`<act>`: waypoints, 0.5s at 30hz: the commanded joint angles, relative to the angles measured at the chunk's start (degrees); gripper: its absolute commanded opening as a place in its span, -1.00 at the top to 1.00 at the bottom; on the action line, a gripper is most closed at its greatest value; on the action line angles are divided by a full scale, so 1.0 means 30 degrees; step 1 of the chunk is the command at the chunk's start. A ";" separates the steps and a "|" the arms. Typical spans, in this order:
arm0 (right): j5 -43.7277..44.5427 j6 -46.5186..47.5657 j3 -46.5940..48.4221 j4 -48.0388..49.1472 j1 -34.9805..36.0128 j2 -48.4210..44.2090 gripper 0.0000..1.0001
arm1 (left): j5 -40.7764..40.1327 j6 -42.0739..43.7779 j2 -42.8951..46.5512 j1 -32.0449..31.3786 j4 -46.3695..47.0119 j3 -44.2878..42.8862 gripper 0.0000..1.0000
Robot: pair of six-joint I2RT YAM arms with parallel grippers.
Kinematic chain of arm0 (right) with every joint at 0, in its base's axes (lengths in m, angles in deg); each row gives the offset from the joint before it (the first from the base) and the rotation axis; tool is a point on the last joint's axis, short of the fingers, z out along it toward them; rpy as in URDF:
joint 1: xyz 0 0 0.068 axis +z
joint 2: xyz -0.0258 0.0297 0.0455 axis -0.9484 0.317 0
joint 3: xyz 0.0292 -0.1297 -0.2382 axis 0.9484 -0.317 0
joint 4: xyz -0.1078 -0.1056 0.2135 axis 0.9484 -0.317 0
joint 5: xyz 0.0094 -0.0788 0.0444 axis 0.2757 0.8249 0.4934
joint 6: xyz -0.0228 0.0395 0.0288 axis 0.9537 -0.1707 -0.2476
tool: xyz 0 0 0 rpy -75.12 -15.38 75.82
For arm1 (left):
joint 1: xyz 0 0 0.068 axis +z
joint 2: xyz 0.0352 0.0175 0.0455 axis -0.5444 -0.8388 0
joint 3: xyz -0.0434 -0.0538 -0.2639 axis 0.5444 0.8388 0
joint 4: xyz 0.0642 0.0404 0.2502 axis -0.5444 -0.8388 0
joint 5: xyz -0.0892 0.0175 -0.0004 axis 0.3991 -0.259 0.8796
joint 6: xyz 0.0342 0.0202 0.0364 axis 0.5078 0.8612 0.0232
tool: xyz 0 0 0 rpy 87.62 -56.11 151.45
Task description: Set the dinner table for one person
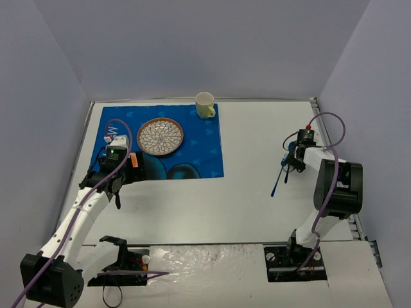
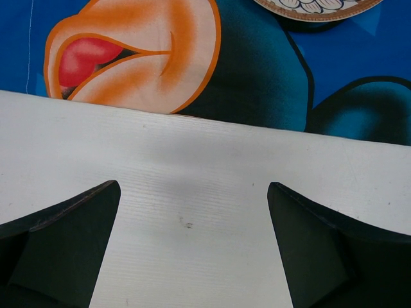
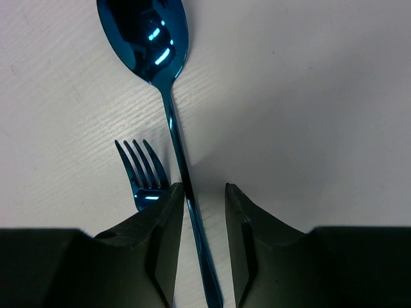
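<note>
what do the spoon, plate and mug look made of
Spoon: likely metal with a mirror-polished blue finish; its bowl shows sharp reflections. Plate: probably ceramic, perhaps melamine; printed petal pattern, brown rim. Mug: seemingly glazed ceramic, smooth pale cream.

The white table point(image 1: 257, 205) fills the middle of the top view, with a thin metal rim point(image 1: 316, 106) along its upper and side edges. A blue cartoon-printed mat point(image 1: 199, 154) lies flat on it in the upper left. At centre right a blue spoon point(image 1: 278, 181) lies on the bare top, handle toward the lower left, well apart from the mat. In the right wrist view a blue fork point(image 3: 142, 170) lies just left of the spoon's handle, tines pointing up the frame like the bowl. At bottom centre of the top view lies what looks like crinkled clear film point(image 1: 205, 263).
</note>
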 commanded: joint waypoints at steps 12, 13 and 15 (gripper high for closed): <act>0.0074 0.1631 0.2221 -0.0286 -0.0004 0.1759 0.48 | -0.0540 -0.0241 -0.0234 -0.0097 0.0380 -0.0900 -0.94; 0.0124 0.1771 0.2311 -0.0286 -0.0014 0.1995 0.52 | -0.0612 -0.0196 -0.0179 -0.0097 0.0352 -0.0900 -0.94; 0.0164 0.1842 0.2342 -0.0286 -0.0093 0.2228 0.63 | -0.0637 -0.0196 -0.0100 -0.0097 0.0328 -0.0900 -0.94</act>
